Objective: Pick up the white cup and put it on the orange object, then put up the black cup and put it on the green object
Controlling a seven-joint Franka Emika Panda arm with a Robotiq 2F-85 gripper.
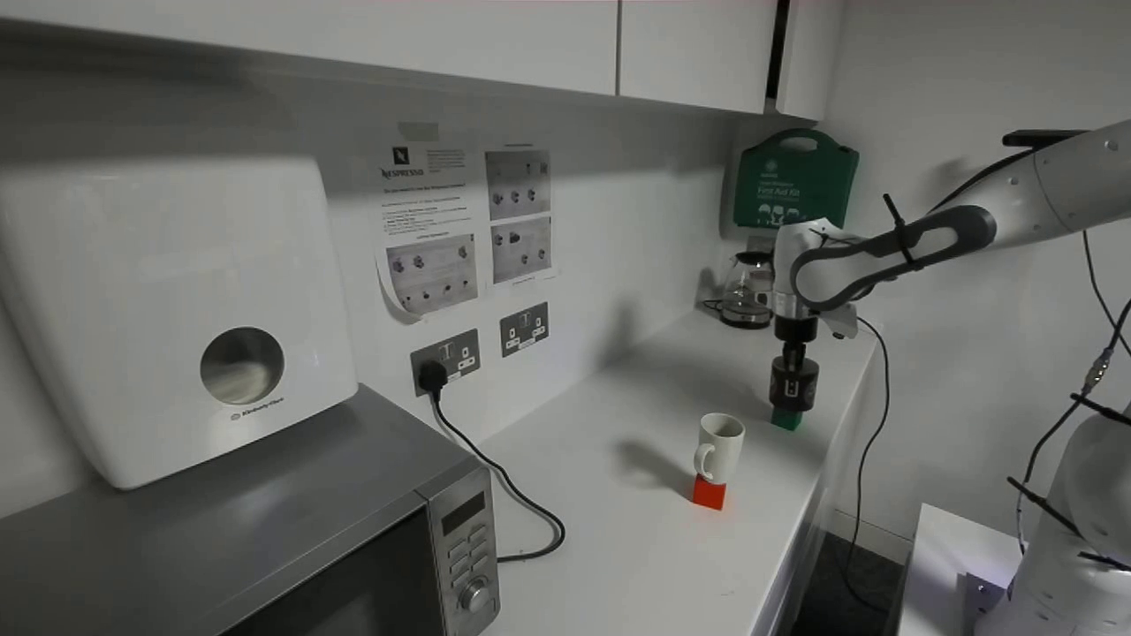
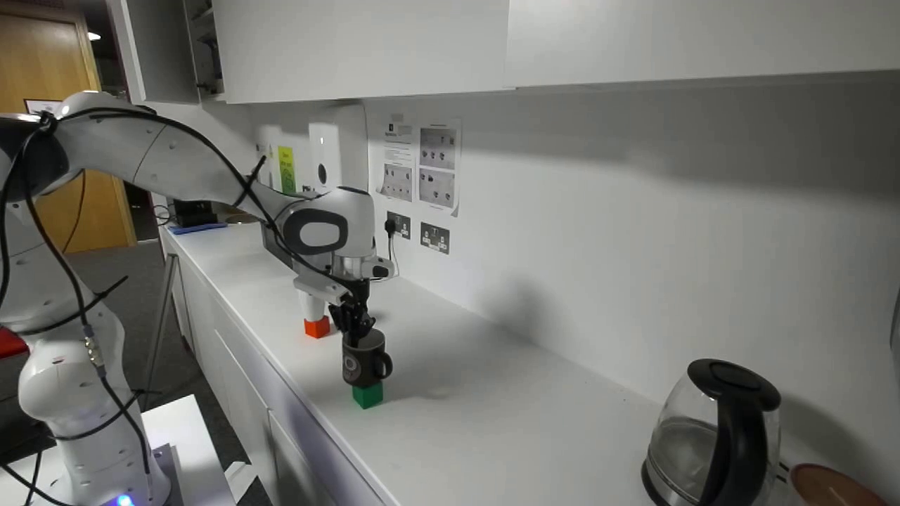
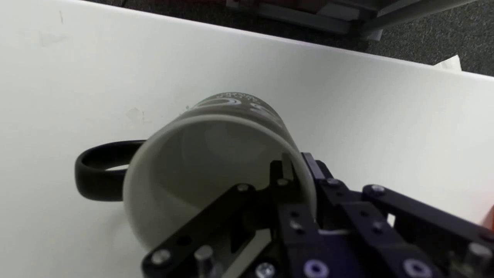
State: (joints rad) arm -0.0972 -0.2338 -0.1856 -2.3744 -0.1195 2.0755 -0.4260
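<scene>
The white cup (image 1: 723, 446) stands upright on the orange block (image 1: 709, 493). In an exterior view the arm partly hides the white cup (image 2: 313, 306) above the orange block (image 2: 317, 327). The black cup (image 1: 793, 386) is upright, right over the green block (image 1: 785, 419). In an exterior view the black cup (image 2: 363, 362) appears to rest on the green block (image 2: 368, 396). In the wrist view my gripper (image 3: 298, 165) is shut on the wall of the black cup (image 3: 154, 181), one finger inside and one outside. The green block is hidden there.
The white counter (image 1: 610, 530) has its front edge close to the blocks. A microwave (image 1: 353, 530) and a coffee pot (image 1: 747, 291) stand at its ends. A glass kettle (image 2: 710, 436) shows in an exterior view. The wall runs behind, with cabinets (image 1: 689, 53) above.
</scene>
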